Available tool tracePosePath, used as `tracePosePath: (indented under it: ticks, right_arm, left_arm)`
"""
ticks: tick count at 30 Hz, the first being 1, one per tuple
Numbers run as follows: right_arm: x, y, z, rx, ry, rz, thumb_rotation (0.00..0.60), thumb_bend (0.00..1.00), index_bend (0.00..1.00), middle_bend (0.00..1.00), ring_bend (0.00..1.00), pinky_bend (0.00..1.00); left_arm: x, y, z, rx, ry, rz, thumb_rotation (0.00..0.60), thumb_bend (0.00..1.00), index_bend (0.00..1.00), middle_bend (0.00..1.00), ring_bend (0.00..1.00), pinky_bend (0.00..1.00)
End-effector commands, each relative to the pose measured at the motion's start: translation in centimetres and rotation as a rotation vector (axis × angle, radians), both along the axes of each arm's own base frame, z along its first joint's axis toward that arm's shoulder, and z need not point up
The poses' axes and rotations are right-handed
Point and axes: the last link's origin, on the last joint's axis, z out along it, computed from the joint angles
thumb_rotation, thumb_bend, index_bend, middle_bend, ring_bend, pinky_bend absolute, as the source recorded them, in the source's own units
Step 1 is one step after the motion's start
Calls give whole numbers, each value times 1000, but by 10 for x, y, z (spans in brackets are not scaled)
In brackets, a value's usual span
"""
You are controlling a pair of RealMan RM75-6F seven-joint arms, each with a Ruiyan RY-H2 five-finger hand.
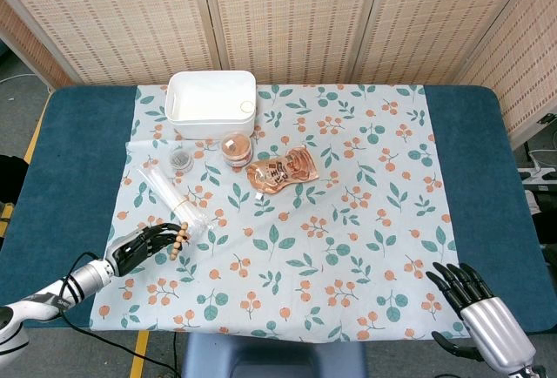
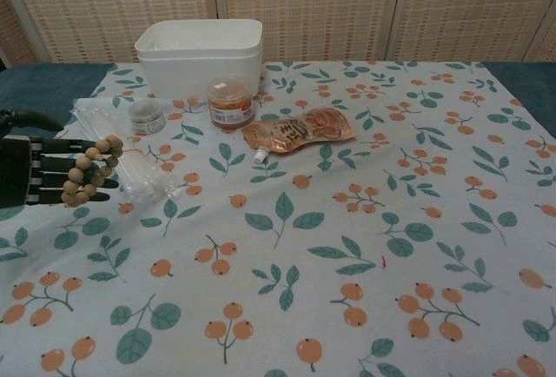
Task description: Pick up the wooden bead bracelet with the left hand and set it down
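right robot hand [image 1: 477, 304]: at 5 o'clock by the near worktop [image 1: 70, 160] edge, fingers spread, holding nothing | left robot hand [image 2: 35, 168]: at 8 o'clock, fingers stretched out | wooden bead bracelet [image 2: 89, 168]: hanging over those fingers, beside the clear plastic packet [image 2: 130, 164]

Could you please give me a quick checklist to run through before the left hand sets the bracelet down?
1. Wooden bead bracelet hangs on the left hand fingers: ok.
2. Bracelet off the tablecloth: ok.
3. Clear plastic bag right beside the hand, may get bumped: not ok.
4. Bare cloth near the hand for the drop: ok.
5. Right hand open, far away at the near edge: ok.
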Motion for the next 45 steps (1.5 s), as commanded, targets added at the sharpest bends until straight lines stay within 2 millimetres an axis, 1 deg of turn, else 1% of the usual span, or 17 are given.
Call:
tracePosePath:
  ticks: [1,8,13,16,18,21,22,26,27,29,31,33,36,38,41,43,45]
  right_arm:
    - [0,0,0,1,0,1,462,204,0,0,0,0]
    - [0,0,-1,2,1,1,461,204,0,0,0,0]
    - [0,1,-1,5,1,2,461,204,0,0,0,0]
    - [0,1,-1,5,1,2,462,204,0,0,0,0]
    - [1,1,0,4,0,3,461,204,0,0,0,0]
    - [1,2,1,1,-2,4,461,204,0,0,0,0]
    - [1,2,1,0,-2,5,462,204,0,0,0,0]
    - [1,3,1,2,-3,7,462,204,0,0,0,0]
    - [1,3,1,2,-3,7,462,204,0,0,0,0]
    - [1,3,2,0,-4,9,462,204,0,0,0,0]
    - [1,4,3,-5,-5,10,462,203,0,0,0,0]
    - [1,4,3,-9,-5,12,461,204,0,0,0,0]
    - [1,5,4,-14,-3,11,462,204,0,0,0,0]
    - [1,4,3,-20,1,11,462,204,0,0,0,0]
    - [0,2,2,-32,11,4,462,204,0,0,0,0]
    - [-1,0,2,-59,24,-4,462,204,0,0,0,0]
    - [-2,-4,2,-97,43,-10,462,204,0,0,0,0]
  left_arm:
    - [-9,-6,-10,38,101,-39,217,560,319,480,175,0]
    - [-18,-16,-27,109,301,-159,211,563,319,479,175,0]
    - [-15,-26,-35,168,404,-262,217,563,307,472,175,0]
    - [-12,-30,-36,224,476,-343,221,565,292,448,174,0]
    - [-11,-33,-36,251,545,-422,223,565,268,392,153,0]
    - [-11,-40,-36,286,656,-550,219,558,238,275,71,0]
    - [-11,-42,-36,303,693,-589,216,552,232,251,48,0]
    - [-10,-47,-35,374,753,-649,212,529,199,210,14,0]
    - [-9,-47,-32,403,758,-656,214,525,183,197,8,0]
    - [-4,-48,-23,484,767,-677,240,525,148,164,0,0]
    - [1,-50,-11,582,786,-701,306,524,101,118,0,0]
    - [3,-56,6,693,819,-730,366,526,37,77,0,0]
    - [0,-74,34,826,899,-766,409,528,0,39,0,0]
    - [-5,-88,45,870,933,-766,445,528,0,18,0,0]
    - [-13,-114,58,926,991,-739,512,528,0,1,0,9]
    - [-20,-127,62,966,1061,-708,529,528,0,0,0,5]
    - [-24,-136,66,965,1192,-738,549,527,0,0,0,0]
